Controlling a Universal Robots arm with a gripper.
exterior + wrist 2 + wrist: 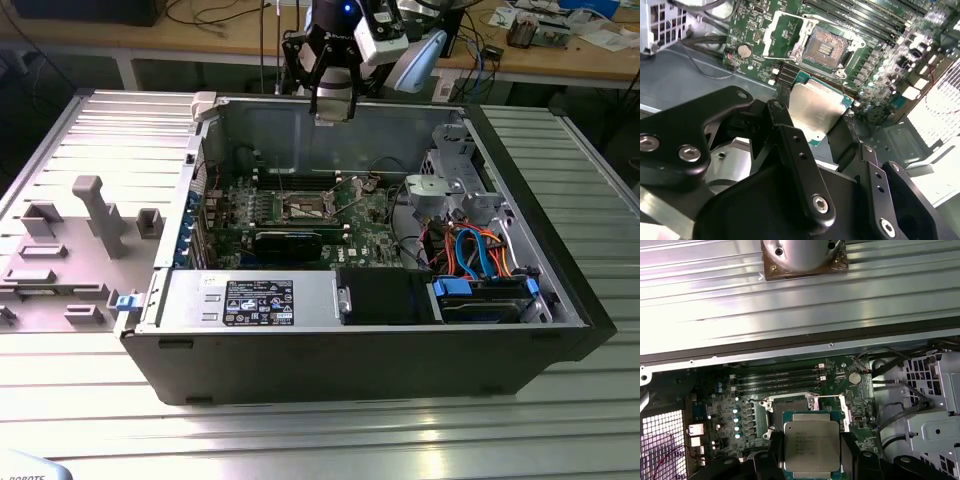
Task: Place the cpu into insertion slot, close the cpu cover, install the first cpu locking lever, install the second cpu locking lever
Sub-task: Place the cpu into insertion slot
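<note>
Step one: cpu (811,442) is clamped in gripper (333,108); insertion slot (826,49), seemingly uncovered, below it; square alignment is required.

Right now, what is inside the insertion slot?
The insertion slot lies open and empty in the second wrist view. In the first wrist view the cpu, clamped between the fingers, hides its near part.
</note>
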